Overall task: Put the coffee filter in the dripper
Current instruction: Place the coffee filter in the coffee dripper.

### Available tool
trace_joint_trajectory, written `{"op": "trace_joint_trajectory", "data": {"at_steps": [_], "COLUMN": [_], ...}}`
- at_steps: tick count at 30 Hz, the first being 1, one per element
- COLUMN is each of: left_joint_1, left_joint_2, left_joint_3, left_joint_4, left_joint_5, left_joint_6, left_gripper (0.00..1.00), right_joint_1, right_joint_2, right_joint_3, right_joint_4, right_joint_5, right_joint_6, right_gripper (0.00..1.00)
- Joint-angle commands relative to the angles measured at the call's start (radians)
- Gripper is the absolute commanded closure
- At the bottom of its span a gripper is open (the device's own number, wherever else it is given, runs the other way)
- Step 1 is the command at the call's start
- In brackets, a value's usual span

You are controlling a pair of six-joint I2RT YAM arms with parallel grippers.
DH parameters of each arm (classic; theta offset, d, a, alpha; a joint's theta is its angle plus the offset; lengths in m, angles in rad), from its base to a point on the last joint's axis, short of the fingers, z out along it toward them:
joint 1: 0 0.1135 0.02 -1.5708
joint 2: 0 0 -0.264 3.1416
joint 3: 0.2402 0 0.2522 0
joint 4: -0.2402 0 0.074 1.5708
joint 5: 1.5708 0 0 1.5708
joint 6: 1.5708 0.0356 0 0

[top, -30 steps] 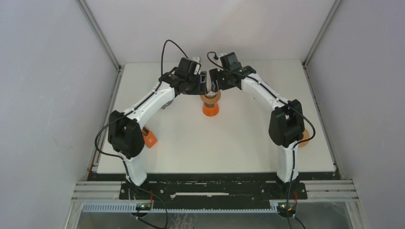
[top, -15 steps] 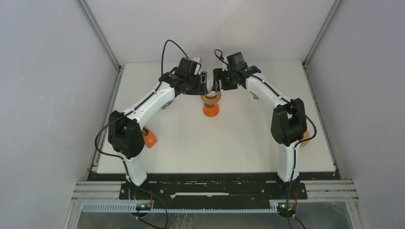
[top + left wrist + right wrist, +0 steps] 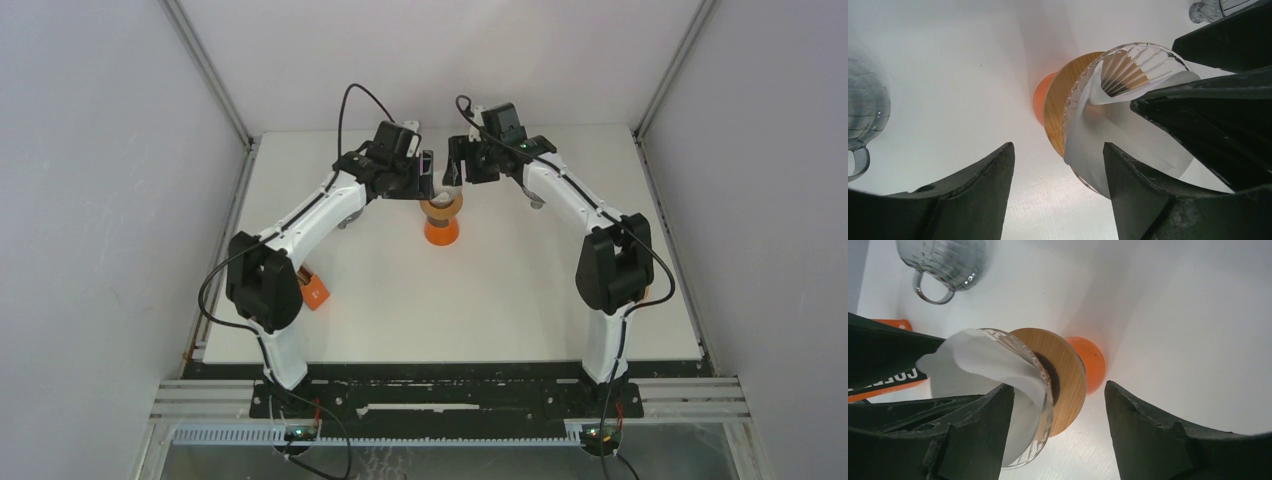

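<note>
Item: white paper coffee filter (image 3: 980, 357), crumpled, seated in the mouth of the clear ribbed-glass cone dripper (image 3: 1133, 62). Part of the paper stands above the rim, and the sheet does not lie smooth against the ribs. Mount: a round light wooden collar (image 3: 1070, 372) under the cone, set on a rounded orange base (image 3: 1092, 364), upright on the white table (image 3: 520, 300) toward its far middle. Left gripper (image 3: 1057, 150): black fingers spread apart, nothing between them. It hangs just beside the dripper on its left side, one finger close to the filter's lower edge; whether they touch cannot be told. Right gripper (image 3: 1058, 389): black fingers likewise spread, nothing clamped. It hangs by the dripper from the right, with the collar and base showing through its gap. In the overhead view the two grippers face each other across the cone, near but apart. Other pieces: a clear ribbed glass mug with handle (image 3: 945, 260) on the table beneath the left arm, apart from the dripper; an orange box with white lettering (image 3: 316, 291) on a black panel beside the left arm's elbow; a small clear glass object (image 3: 536, 203) under the right forearm, its kind not discernible.
</note>
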Motion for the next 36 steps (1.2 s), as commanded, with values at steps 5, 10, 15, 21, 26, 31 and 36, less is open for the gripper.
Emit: {"op": "trace_joint_trajectory", "data": {"at_steps": [5, 10, 15, 21, 26, 31, 36], "left_joint_1": [0.009, 0.015, 0.020, 0.022, 0.025, 0.040, 0.039], "left_joint_2": [-0.055, -0.082, -0.110, -0.118, -0.121, -0.090, -0.047], "left_joint_3": [0.068, 0.067, 0.064, 0.056, 0.026, 0.025, 0.041], "left_joint_4": [-0.011, 0.006, 0.037, 0.048, 0.050, 0.041, 0.019], "left_joint_5": [-0.020, -0.026, -0.016, 0.004, -0.002, -0.023, -0.015], "left_joint_6": [0.011, 0.002, -0.010, -0.016, -0.021, -0.021, -0.003], "left_gripper": [0.28, 0.26, 0.23, 0.22, 0.22, 0.23, 0.24], "right_joint_1": [-0.015, -0.020, -0.022, -0.022, -0.020, -0.022, -0.022], "right_joint_2": [-0.070, -0.075, -0.086, -0.092, -0.080, -0.055, -0.031], "right_joint_3": [0.005, 0.004, 0.001, -0.001, -0.001, 0.001, 0.002], "right_joint_4": [0.050, 0.043, 0.042, 0.041, 0.039, 0.043, 0.042], "right_joint_5": [0.000, 0.020, 0.018, 0.015, 0.026, 0.051, 0.073], "right_joint_6": [0.012, 0.006, 0.003, 0.003, 0.003, 0.006, 0.009], "right_gripper": [0.25, 0.25, 0.25, 0.25, 0.25, 0.25, 0.26]}}
